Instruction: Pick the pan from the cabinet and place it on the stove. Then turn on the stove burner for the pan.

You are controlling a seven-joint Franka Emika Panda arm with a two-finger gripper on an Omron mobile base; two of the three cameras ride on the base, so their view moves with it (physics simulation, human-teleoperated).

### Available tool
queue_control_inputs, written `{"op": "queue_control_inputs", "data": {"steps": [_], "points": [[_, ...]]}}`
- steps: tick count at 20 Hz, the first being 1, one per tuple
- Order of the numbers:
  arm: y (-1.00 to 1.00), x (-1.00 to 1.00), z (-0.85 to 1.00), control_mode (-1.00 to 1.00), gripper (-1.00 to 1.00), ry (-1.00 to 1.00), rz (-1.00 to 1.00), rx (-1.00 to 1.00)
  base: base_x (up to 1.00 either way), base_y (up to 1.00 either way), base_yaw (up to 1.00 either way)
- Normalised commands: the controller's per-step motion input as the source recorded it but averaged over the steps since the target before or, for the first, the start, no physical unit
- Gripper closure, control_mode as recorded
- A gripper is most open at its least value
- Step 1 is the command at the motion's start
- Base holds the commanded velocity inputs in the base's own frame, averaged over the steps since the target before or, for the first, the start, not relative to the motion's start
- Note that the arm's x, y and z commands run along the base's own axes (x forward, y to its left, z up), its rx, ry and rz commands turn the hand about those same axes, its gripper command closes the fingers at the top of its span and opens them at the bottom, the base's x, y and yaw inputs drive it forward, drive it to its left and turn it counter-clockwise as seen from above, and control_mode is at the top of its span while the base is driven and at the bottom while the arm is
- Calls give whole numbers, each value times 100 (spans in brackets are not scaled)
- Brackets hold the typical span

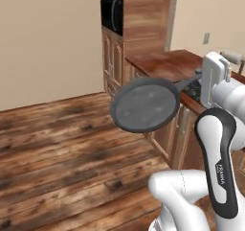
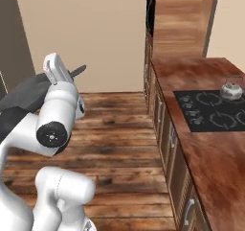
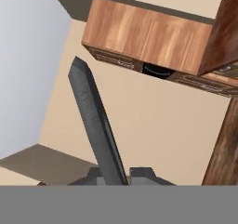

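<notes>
Pan: the dark grey round shallow metal frying pan (image 1: 145, 104) is hanging tilted in the air over the wooden floor, beside the counter (image 1: 165, 64).
Claw: the claw (image 3: 116, 175) is clenching the pan's handle.
Right base view: showing the black glass stove (image 2: 213, 111) carrying a small silver kettle (image 2: 232, 89).

Matt dark-grey pan (image 1: 145, 104), glossy wooden counter (image 2: 217, 151)

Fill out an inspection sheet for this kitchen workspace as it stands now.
Surface: wooden counter, bare wood beside the cooktop.
Job's things: pan held in the air over the floor, off the stove; stove carries no pan.
Clutter: silver kettle on the stove's far right ring.
Grippers: gripper shut on the pan's handle.
Cables: nothing seen.
Surroundings: plank floor, beige walls, built-in oven in a tall wooden unit.
</notes>
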Motion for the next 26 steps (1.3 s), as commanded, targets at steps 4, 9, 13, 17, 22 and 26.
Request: {"op": "queue_control_inputs", "data": {"steps": [4, 9, 13, 17, 22, 26], "points": [[0, 0, 0, 100, 100, 0, 0, 0, 44, 16, -47], [0, 0, 0, 100, 100, 0, 0, 0, 46, 18, -47], [0, 0, 0, 100, 100, 0, 0, 0, 46, 28, -49], [0, 0, 0, 100, 100, 0, 0, 0, 44, 24, -48], [0, 0, 0, 100, 100, 0, 0, 0, 41, 26, -48], [0, 0, 0, 100, 100, 0, 0, 0, 40, 30, -47]]}}
